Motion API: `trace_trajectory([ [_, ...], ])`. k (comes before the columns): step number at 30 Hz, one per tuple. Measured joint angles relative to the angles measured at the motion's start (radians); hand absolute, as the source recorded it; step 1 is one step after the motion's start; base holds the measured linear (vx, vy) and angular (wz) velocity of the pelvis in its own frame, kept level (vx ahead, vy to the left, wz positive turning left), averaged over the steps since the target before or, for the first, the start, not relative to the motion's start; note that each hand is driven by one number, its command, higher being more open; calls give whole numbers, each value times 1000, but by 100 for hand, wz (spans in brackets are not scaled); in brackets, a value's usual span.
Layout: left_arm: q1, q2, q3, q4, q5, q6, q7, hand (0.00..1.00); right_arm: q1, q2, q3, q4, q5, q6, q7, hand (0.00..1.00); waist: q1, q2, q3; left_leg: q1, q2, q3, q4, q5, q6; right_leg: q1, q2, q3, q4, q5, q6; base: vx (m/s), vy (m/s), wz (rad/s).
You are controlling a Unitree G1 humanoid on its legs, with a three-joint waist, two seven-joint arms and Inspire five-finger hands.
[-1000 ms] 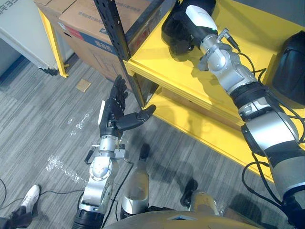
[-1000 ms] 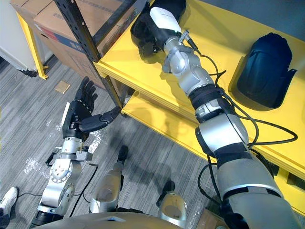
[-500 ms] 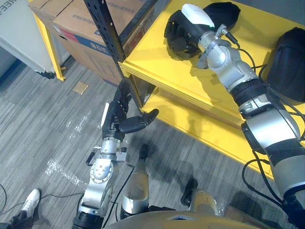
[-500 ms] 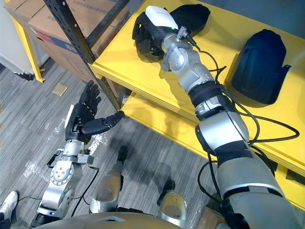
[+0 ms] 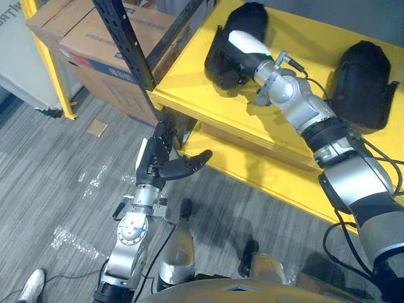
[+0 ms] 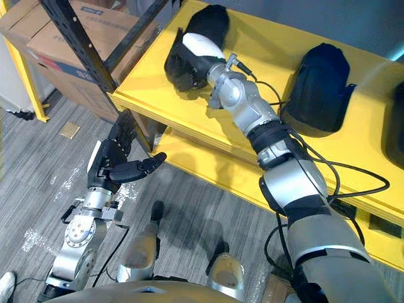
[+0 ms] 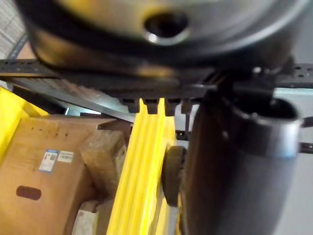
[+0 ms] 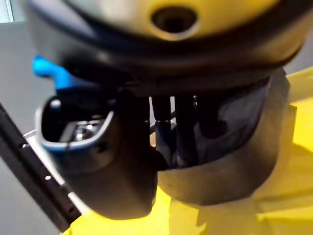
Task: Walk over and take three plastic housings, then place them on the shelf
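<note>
yellow shelf (image 5: 189, 85) boards carry the work. the right hand (image 5: 243, 47) reaches over the top board near its left end and lies against a black plastic housing (image 5: 252, 16) that seems to rest on the board towards the back edge. in the right wrist view the fingers (image 8: 183, 125) run into the housing's curved dark shell, so i cannot tell whether they clasp it or have let go. a 2nd black housing (image 5: 363, 82) stands further right on the same board, well apart from the 1st. a dark shape (image 6: 396, 120) at the board's right end, cut by the frame, is probably the 3rd.

the step in hand looks like setting down the last housing. with all 3 apparently on the shelf, the task reads as nearly done. next the fingers need to come free of the shell and the arm draw back over the front edge without dragging or tipping the housing.

the left hand (image 5: 154, 165) hangs below the front edge near the black upright post (image 5: 126, 41), fingers straight, thumb out, holding nothing.

2 cardboard boxes (image 5: 82, 38) sit on the floor past the shelf's left end, closed, contents unseen.
</note>
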Motion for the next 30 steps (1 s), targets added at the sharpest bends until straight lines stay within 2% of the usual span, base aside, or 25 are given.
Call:
trace_trajectory([
  [6, 28, 15, 0, 31, 4, 0, -21, 100, 87, -7, 22, -72, 37, -2, 87, 0, -19, -42, -51, 19, 1, 26, -1, -20, 6, 30, 5, 18, -61, 29, 9, -3, 2, -11],
  [12, 29, 11, 20, 34, 5, 2, -30, 100, 140, -49, 21, -112, 94, 2, 128, 0, -22, -48, -64, 35, -5, 39, -1, -23, 8, 48, 3, 28, -86, 50, 12, -8, 9, -7],
  [13, 29, 9, 32, 34, 5, 2, -30, 100, 147, -49, 21, -112, 99, 3, 129, 100, -23, -48, -65, 40, -5, 41, 0, -22, 6, 50, 2, 29, -86, 50, 12, -18, -4, -6],
  [22, 29, 11, 27, 37, 7, 2, -26, 100, 191, -50, 21, -115, 95, 2, 113, 100, -25, -50, -87, 48, -1, 50, -3, -23, 4, 70, 9, 39, -122, 68, 15, -7, -4, -3],
  [30, 29, 15, 12, 79, 7, 2, -25, 100, 215, -48, 7, -115, 47, 27, 6, 100, -22, -52, -93, 48, -1, 48, -3, -22, 4, 78, 12, 36, -138, 76, 16, 0, 0, 0],
])
